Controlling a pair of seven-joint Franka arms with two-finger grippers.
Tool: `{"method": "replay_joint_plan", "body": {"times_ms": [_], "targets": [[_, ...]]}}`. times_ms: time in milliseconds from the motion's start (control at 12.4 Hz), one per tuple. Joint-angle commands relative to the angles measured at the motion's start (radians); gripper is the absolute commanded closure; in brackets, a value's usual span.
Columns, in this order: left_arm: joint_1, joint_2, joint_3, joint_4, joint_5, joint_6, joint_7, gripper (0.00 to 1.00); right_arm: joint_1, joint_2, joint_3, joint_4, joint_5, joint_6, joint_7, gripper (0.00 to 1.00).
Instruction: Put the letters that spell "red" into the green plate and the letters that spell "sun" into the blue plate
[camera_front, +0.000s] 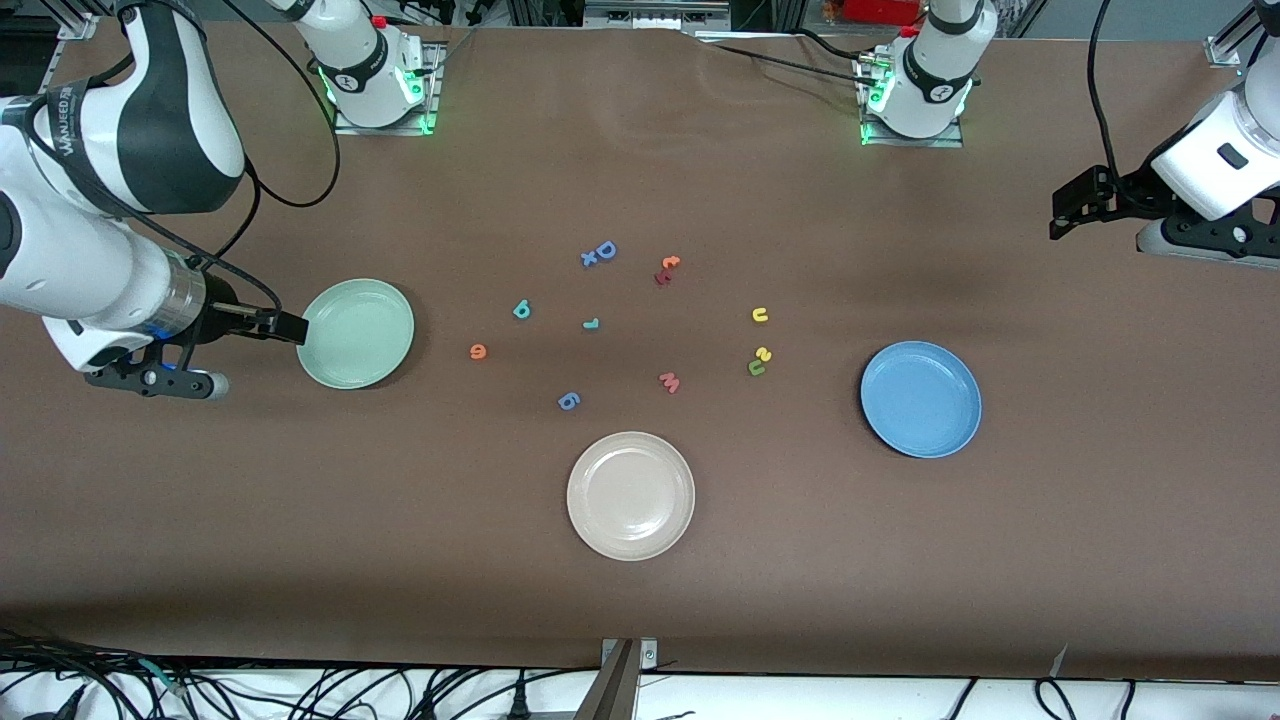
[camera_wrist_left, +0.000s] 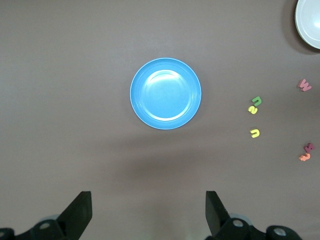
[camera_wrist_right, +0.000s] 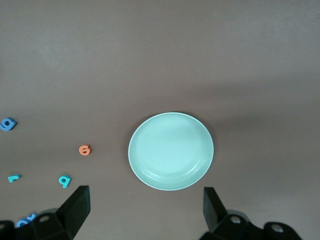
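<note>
**Matt table, glossy plates**

Table (camera_front: 900, 560): brown matt covering, looks like paper or cloth, faint creases near the bases. Green plate (camera_front: 356, 333), blue plate (camera_front: 921, 399), beige plate (camera_front: 631, 495): smooth, glossy, plastic-looking, soft highlights inside the rims. Letters, e.g. orange e (camera_front: 478, 351), teal d (camera_front: 521, 310), yellow u (camera_front: 760, 315), pink w (camera_front: 669, 382): matt, foam- or plastic-like, no shine. Arms: white glossy plastic shells with black sections. Right gripper (camera_front: 290, 326) and left gripper (camera_front: 1062, 212): black matt fingers (camera_wrist_left: 80, 212). Base mounts look like bare metal.
</note>
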Motion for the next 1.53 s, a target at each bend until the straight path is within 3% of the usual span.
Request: {"method": "replay_joint_plan", "body": {"times_ms": [0,1446], "targets": [[0.003,-0.009,0.001,0.005,-0.025,-0.011,-0.008,0.0,-0.003,-0.006,0.0,-0.002,0.023,-0.01,-0.003,0.0],[0.0,-0.007,0.0,0.008,-0.022,-0.013,-0.012,0.0,-0.003,0.003,0.0,-0.008,0.023,-0.03,-0.003,0.0]]}}
